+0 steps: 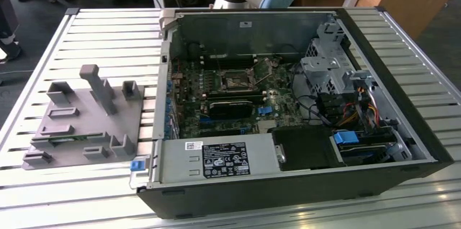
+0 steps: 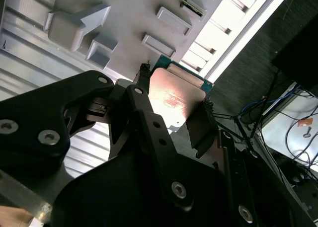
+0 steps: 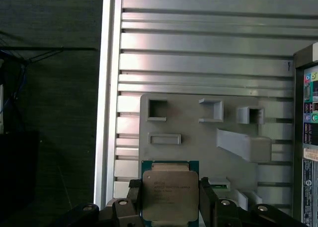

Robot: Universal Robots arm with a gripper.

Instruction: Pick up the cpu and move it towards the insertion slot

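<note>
While the slatted counter (image 1: 86, 29) is carrying the open computer case (image 1: 303, 196) and, beside it, the grey fixture (image 1: 79, 126), the hand (image 3: 169, 187) in the first wrist view is gripping the cpu (image 3: 169, 199) by two opposite sides, over the fixture's end nearest the counter's edge. The insertion slot (image 1: 236, 82) is sitting on the board inside the case, well apart from the fixture.

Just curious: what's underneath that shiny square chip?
In the first wrist view, the cpu, held in the gripper, hangs over the grey fixture and slatted metal table. It hides the patch directly beneath.
</note>
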